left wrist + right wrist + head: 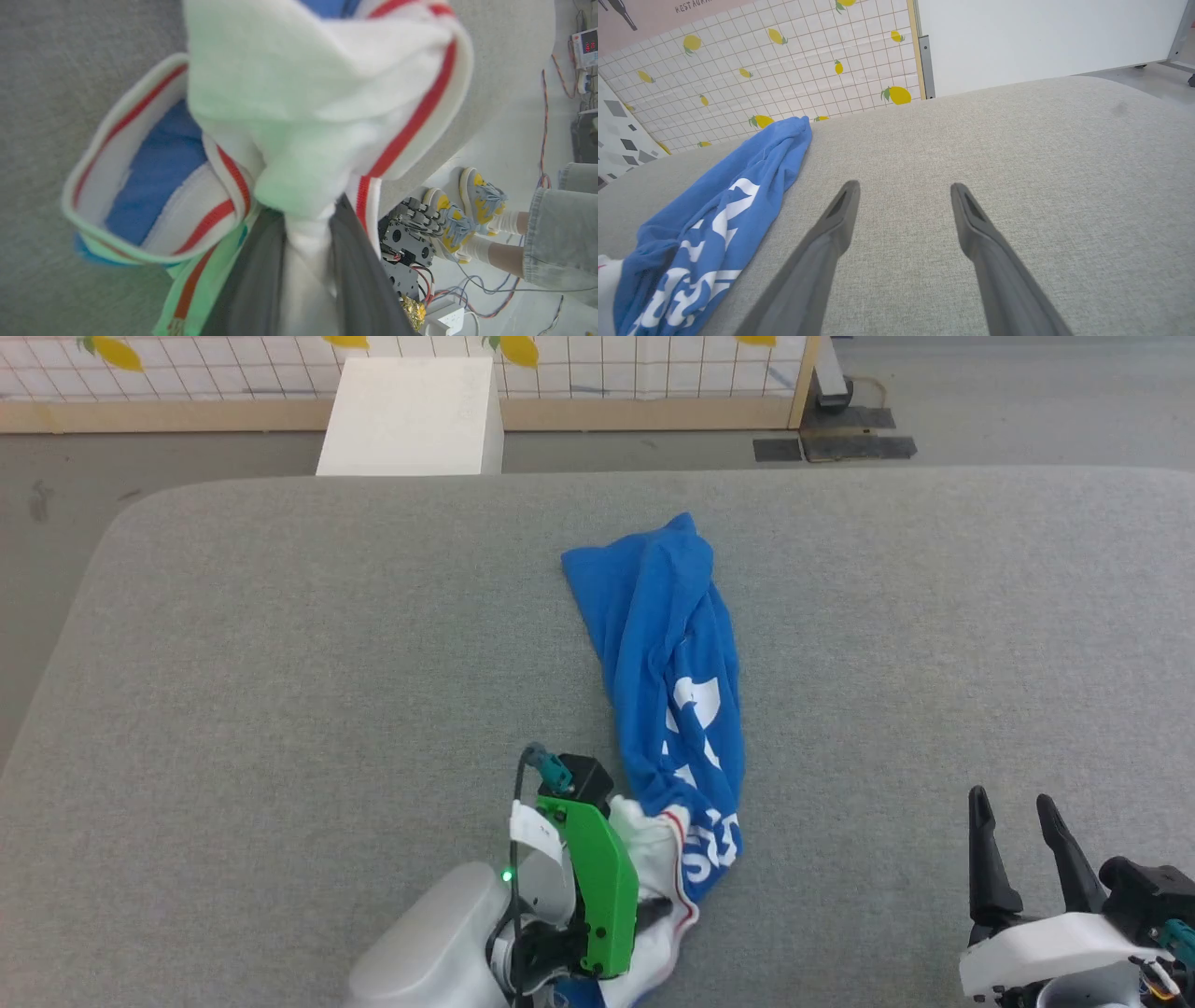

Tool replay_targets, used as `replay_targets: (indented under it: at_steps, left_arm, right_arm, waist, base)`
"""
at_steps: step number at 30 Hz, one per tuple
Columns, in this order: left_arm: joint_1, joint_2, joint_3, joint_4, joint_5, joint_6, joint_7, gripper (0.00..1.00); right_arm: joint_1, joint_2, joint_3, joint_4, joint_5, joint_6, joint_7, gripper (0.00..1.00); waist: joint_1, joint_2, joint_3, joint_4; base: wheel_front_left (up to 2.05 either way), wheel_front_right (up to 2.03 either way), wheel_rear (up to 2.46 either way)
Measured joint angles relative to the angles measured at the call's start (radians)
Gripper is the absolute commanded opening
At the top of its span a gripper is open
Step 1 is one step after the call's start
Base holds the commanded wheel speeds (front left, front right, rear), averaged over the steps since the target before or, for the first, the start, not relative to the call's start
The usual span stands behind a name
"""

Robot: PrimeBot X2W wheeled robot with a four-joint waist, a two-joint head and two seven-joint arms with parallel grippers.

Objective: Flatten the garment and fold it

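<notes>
So the garment [672,653] is nowhere near flat right now. It's bunched into one long ropey strip on the grey table [280,663], running from the far middle down to the near edge. The blue body is at the far end, the white lettering is crumpled up partway along, and a white sleeve with red-striped trim sits at the near end.

The left gripper [308,210] is at that near end. Its wrist view has white sleeve fabric pinched between the two dark fingers [261,280], with the striped cuff flopping open above and blue showing inside. So it's clamped on the garment. In the head view a green bracket [602,887] hides most of those fingers.

The right gripper [1011,798] sits at the near right, well apart from the garment, jaws spread wide, nothing between them.

Past the far edge there's a white box [411,415] against a lemon-print wall [784,70]. A person's sneakers [476,200] stand on the floor beside the table.
</notes>
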Motion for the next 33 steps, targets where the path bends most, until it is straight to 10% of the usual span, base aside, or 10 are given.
replay_targets:
  at_steps: [1, 12, 22, 33]
  left_arm:
    - [0.010, 0.004, 0.009, -0.016, -0.013, 0.007, 0.000, 1.00]
    - [0.046, 0.071, 0.353, -0.256, -0.131, 0.079, -0.323, 1.00]
    - [0.170, 0.218, 0.437, -0.290, 0.198, 0.163, -0.836, 1.00]
    - [0.407, 0.161, 0.531, -0.435, 0.358, 0.177, -0.893, 1.00]
  right_arm:
    - [0.002, 0.000, -0.002, 0.000, 0.000, 0.000, 0.000, 1.00]
    - [0.014, 0.000, 0.005, 0.001, 0.006, 0.000, 0.000, 1.00]
    - [0.014, 0.000, 0.035, 0.017, 0.006, 0.000, 0.000, 1.00]
    - [-0.063, 0.000, 0.080, 0.082, 0.012, 0.000, 0.080, 1.00]
  waist:
    - [0.0000, 0.0000, -0.003, 0.001]
    - [0.0000, 0.0000, -0.047, 0.046]
    - [0.0000, 0.0000, -0.069, 0.065]
    - [0.0000, -0.0001, -0.037, 0.047]
  base:
    - [0.00, 0.00, 0.00]
    - [0.00, 0.00, 0.00]
    - [0.00, 0.00, 0.00]
    - [0.00, 0.00, 0.00]
